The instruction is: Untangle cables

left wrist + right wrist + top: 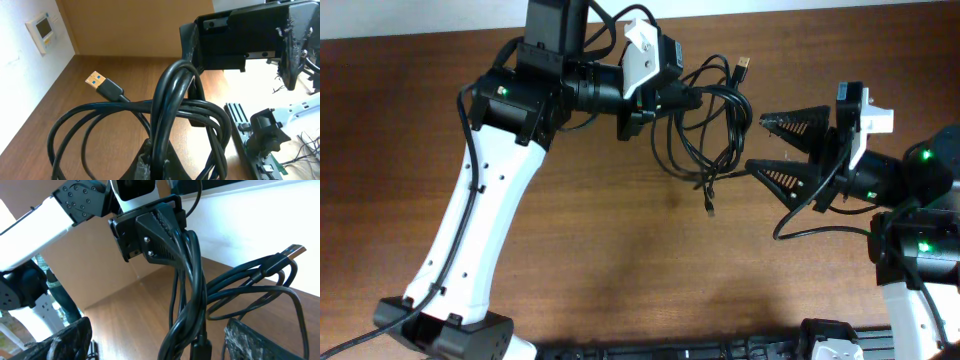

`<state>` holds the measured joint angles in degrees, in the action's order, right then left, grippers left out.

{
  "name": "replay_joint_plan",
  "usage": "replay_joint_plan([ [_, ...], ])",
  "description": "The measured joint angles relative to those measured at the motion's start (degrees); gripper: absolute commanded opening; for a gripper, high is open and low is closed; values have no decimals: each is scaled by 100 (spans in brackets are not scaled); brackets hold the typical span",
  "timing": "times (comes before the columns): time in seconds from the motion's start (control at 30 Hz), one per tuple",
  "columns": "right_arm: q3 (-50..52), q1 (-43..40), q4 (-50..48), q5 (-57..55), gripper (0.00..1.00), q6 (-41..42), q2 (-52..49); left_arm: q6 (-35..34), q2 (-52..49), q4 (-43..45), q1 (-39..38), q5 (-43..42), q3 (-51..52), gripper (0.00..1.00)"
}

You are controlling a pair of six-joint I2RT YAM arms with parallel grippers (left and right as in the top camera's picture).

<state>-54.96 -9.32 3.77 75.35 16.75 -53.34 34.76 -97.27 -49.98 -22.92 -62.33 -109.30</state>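
Observation:
The cables [712,128] hang as one looped black bundle above the wooden table [620,250]. My left gripper [658,102] is shut on the top of the bundle. In the left wrist view its jaws [162,167] pinch a thick strand of the cables [170,107], and a gold-tipped USB plug [102,85] sticks out to the left. A loose plug end [709,207] dangles lowest. My right gripper [772,152] stands open just right of the loops. In the right wrist view the cables [187,305] run down between its spread fingers [257,340], touching neither.
The same USB plug [744,68] points up at the far side of the bundle. A black rail [720,352] lies along the table's near edge. The right arm's own wire [820,228] loops beside its gripper. A wall panel [42,29] shows in the left wrist view.

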Motion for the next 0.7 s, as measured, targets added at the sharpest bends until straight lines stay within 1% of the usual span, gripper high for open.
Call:
replay_joint_plan([
  [0.1, 0, 0, 0, 2, 83, 0, 0, -17, 0, 0, -61, -22, 0, 0],
  [0.13, 0, 0, 0, 2, 79, 4, 0, -17, 0, 0, -122, -24, 0, 0],
  [0.17, 0, 0, 0, 2, 73, -2, 0, -20, 0, 0, -168, -28, 0, 0],
  [0.2, 0, 0, -2, 0, 64, -7, 0, -24, 0, 0, -280, -37, 0, 0],
  [0.23, 0, 0, -2, 0, 50, 9, 0, -33, 0, 0, -369, -39, 0, 0],
  [0.27, 0, 0, -7, -4, 24, 20, 0, -33, 0, 0, -446, -33, 0, 0],
  [0.3, 0, -2, -7, -13, 11, 11, 0, -33, 0, -2, -535, -9, 0, 0],
  [0.33, 0, -2, -15, -7, 4, 2, 0, -33, 0, -7, -575, 11, 0, 0],
  [0.6, 0, 0, 9, -101, 4, 20, -2, -35, 0, -7, -610, 164, 0, 0],
  [0.7, 0, 33, 181, -459, 4, 0, 2, -35, 0, -22, -588, 219, 0, 0],
])
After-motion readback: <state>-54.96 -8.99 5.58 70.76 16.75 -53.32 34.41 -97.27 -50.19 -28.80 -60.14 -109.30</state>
